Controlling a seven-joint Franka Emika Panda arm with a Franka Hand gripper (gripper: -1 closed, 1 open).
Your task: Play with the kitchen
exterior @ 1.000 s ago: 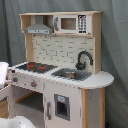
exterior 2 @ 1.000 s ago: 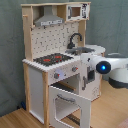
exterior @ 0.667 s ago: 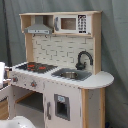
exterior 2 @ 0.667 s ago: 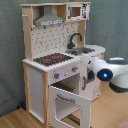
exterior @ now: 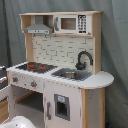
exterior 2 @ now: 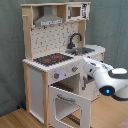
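Grey curtain behind, wood floor below the kitchen [exterior 2: 55, 60]; oven door [exterior 2: 67, 102] hanging open at near right, arm [exterior 2: 107, 80] close beside, grip unreadable, likely to knock door or knobs

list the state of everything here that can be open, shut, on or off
oven door: swung open, hanging out from the kitchen
cupboard door under the sink: shut
sink: no water seen running from the faucet
microwave door: shut
robot arm: beside the knob panel; gripper in view but blurry
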